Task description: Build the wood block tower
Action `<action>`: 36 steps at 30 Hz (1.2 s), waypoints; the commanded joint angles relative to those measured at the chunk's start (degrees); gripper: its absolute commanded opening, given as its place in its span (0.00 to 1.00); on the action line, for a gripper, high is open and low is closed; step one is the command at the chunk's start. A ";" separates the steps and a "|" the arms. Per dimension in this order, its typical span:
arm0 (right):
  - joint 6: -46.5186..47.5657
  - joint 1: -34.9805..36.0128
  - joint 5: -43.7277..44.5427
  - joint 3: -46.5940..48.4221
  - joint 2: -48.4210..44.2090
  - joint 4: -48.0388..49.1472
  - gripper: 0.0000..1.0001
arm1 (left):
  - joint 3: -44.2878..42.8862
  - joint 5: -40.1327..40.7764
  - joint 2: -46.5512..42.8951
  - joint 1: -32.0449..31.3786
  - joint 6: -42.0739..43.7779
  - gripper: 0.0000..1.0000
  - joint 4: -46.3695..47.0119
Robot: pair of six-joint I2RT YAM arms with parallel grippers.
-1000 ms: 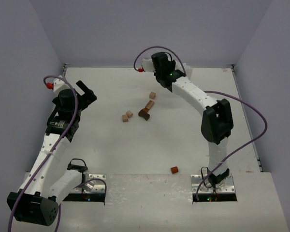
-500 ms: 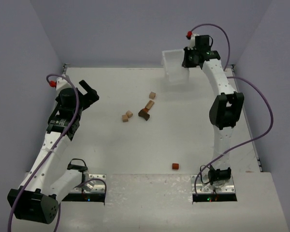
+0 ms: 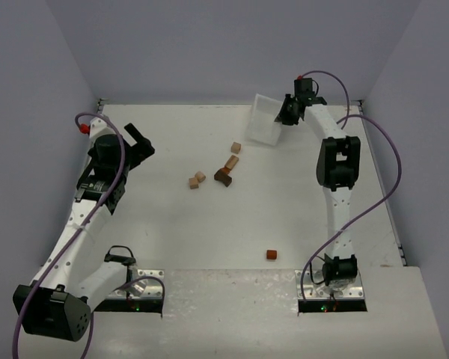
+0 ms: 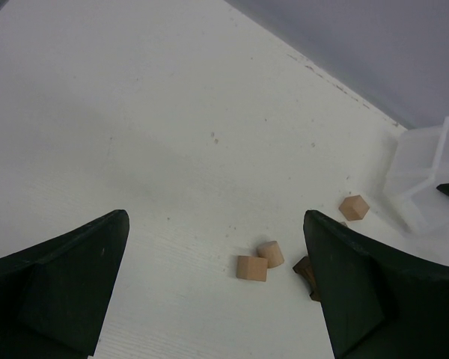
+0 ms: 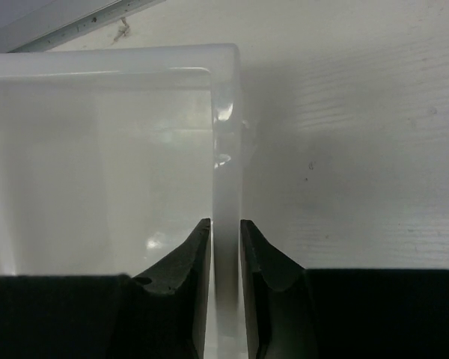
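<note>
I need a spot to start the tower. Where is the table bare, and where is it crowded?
Bare: the wide stretch between the mid-table cluster of tan and dark-brown wooden blocks and the lone orange-brown cube near the front edge. Crowded: that cluster, and the far side right of it, where the right gripper clamps the tilted white plastic tray.

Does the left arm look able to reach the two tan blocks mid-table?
Probably yes: the left claw is open and empty, and only bare table lies between it and the tan blocks.
</note>
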State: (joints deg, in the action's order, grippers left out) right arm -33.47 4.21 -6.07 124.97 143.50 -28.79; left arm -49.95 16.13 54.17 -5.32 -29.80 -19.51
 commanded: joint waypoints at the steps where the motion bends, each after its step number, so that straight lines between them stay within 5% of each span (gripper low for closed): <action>1: -2.34 -0.74 2.12 1.15 -1.04 4.58 0.29 | -2.38 0.70 0.46 -0.26 0.40 1.00 2.10; 4: -1.30 -0.68 2.28 -0.92 -3.03 5.22 0.57 | -2.63 0.55 1.07 -0.30 0.27 1.00 2.09; 11: 5.70 0.32 -0.28 -9.98 -17.55 7.07 0.97 | -3.65 -0.60 2.76 -0.30 0.18 1.00 0.99; 14: 8.24 2.32 4.08 -17.54 -25.83 6.53 0.99 | -3.57 -1.28 3.02 -0.30 -1.16 1.00 0.68; 18: 10.47 7.94 12.45 -46.20 -51.05 10.54 0.99 | -2.14 -6.05 3.12 -0.31 -2.68 1.00 -0.53; 25: -1.28 23.59 21.28 -82.14 -81.44 5.27 0.99 | 2.64 -8.81 2.52 -0.71 -6.50 1.00 -0.44; 28: -6.01 28.74 18.53 -90.70 -90.80 1.67 0.99 | 4.21 -9.11 3.79 -1.50 -6.48 1.00 -0.44; 36: -13.48 47.87 19.10 -96.01 -89.26 -9.16 0.99 | 6.52 -6.62 7.69 -7.07 -7.29 1.00 0.35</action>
State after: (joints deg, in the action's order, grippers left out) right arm -40.53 43.55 10.99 27.68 52.00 -34.21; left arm -43.71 8.27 60.55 -9.06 -36.49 -21.05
